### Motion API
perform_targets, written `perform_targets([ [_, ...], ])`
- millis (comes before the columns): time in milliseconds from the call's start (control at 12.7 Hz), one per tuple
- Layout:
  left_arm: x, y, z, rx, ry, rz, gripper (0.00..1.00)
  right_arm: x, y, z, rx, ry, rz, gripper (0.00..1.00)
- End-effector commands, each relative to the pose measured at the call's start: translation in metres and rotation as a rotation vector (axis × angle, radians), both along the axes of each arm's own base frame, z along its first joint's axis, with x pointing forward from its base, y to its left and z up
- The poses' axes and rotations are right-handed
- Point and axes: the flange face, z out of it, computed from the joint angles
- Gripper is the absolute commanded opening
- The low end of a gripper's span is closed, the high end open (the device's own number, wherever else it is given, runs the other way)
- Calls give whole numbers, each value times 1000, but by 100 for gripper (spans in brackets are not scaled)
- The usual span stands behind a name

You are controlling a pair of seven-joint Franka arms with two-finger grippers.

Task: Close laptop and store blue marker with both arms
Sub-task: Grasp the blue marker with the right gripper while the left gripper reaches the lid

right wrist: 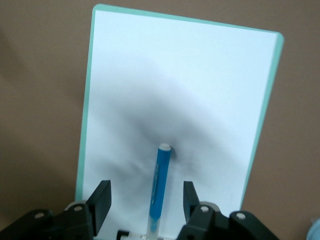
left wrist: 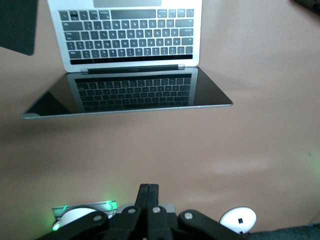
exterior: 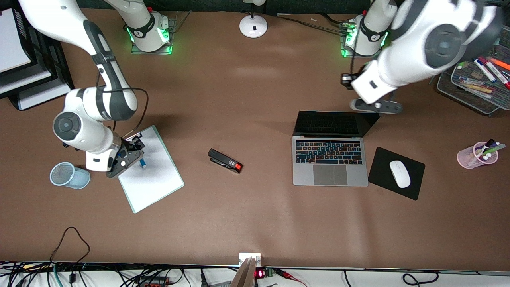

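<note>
- Brown tabletop point(exterior: 247, 99) fills the front view, with cables along its near edge; I take it from that edge toward my bases, reading clock directions on the front view.
- Nearest of the task's things is the laptop point(exterior: 330, 159), toward my left arm's end. It is open, its dark screen raised, so closing it is not yet done.
- At its 3 o'clock a white mouse point(exterior: 399, 173) sits on a black pad point(exterior: 382, 159); a pink cup point(exterior: 474, 157) of pens stands farther along the same way.
- At the laptop's 9 o'clock lies a black stapler point(exterior: 225, 160), well apart from it.
- Farther toward 9 o'clock, a white board point(exterior: 155, 179) lies flat with the blue marker point(right wrist: 161, 185) on it.
- My right gripper point(exterior: 133, 157) is low over the board with its fingers point(right wrist: 100, 200) spread, one on each side of the marker and, as far as I can see, not touching it. I judge the grasp is about to be made; the marker is not yet lifted or stored.
- A blue mesh cup point(exterior: 68, 175) stands at 9 o'clock of that gripper, a likely place for the marker, though I cannot be sure.
- My left gripper point(left wrist: 148, 200) hangs over bare table at the laptop's 12 o'clock, on the lid's outer side, fingers pressed together and holding nothing.
- Both halves of the task remain.
</note>
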Motion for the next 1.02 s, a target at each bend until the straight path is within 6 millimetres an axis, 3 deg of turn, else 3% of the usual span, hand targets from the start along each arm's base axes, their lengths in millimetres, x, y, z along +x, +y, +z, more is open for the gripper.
perform_targets([
  [0,-52,-8,-23,40,-62,10,0,7,-1,-25,8,-36,93,64],
  [236,-71,-6,-55,56,-106,19,0,8,-5,-47,8,-33,100,59],
  [473,-85,-14,-107,52,-176,10,0,7,-6,-53,8,-20,98,54],
  [946,-57,-3,-153,20,-260,32,0,5,-8,-66,7,-4,91,47],
])
